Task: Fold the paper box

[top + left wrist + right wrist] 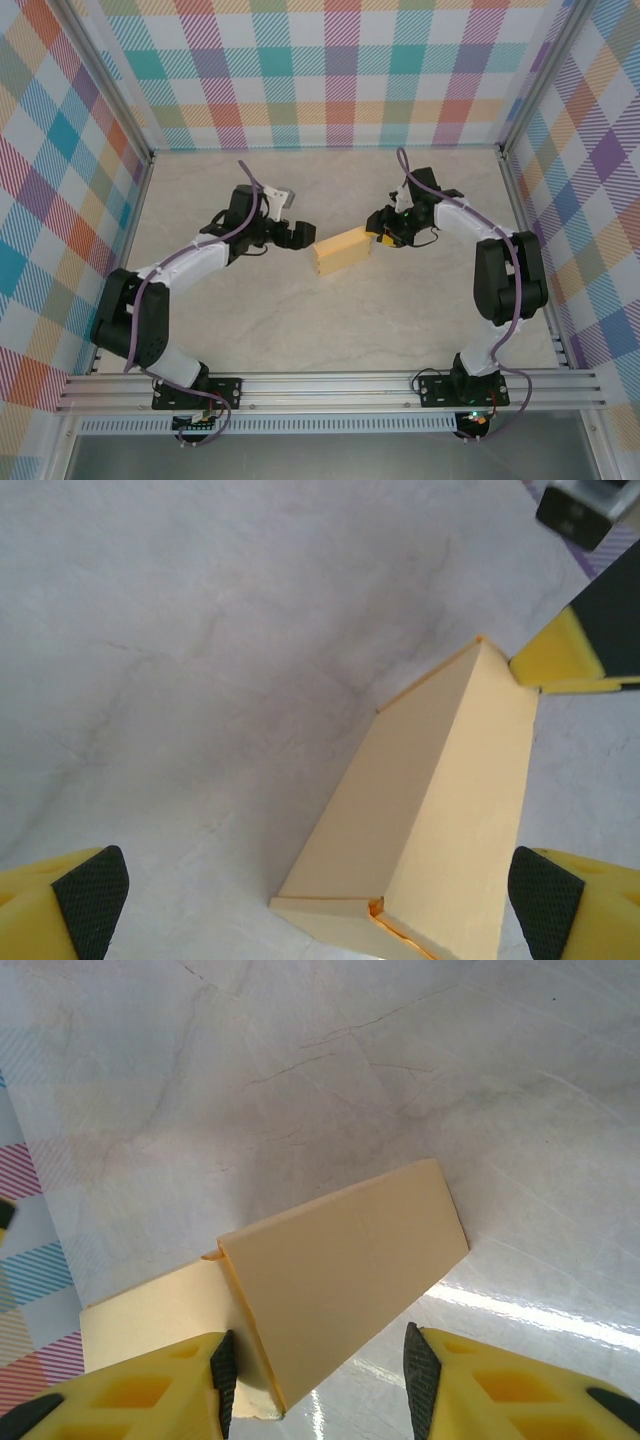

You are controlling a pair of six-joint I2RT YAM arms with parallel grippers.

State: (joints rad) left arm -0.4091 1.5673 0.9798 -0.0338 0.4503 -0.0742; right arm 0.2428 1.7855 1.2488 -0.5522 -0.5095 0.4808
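The paper box [342, 250] lies near the middle of the worktop [300, 330], its long axis slanted so that its right end points a little toward the far edge. It already stands as a closed, flat-sided yellow-orange body. Two long faces meet in a sharp crease in the left wrist view [430, 820]. The end flap nearest that camera is folded over, with a thin seam open at its corner. In the right wrist view [340, 1270] a small notch shows where two panels meet at the top edge.

The left tool [298, 235] is at the box's left end, spread as wide as it goes. Its pads [92, 890] stand clear of the card on either side, and it holds nothing. The right tool [378, 237] is at the opposite end, about half open. One pad [224, 1375] lies against the box's side, while the other stands apart with bare worktop between, so no clamp on the card is visible.

By this evidence the main folds appear done. Seating or tucking the end flaps probably remains.
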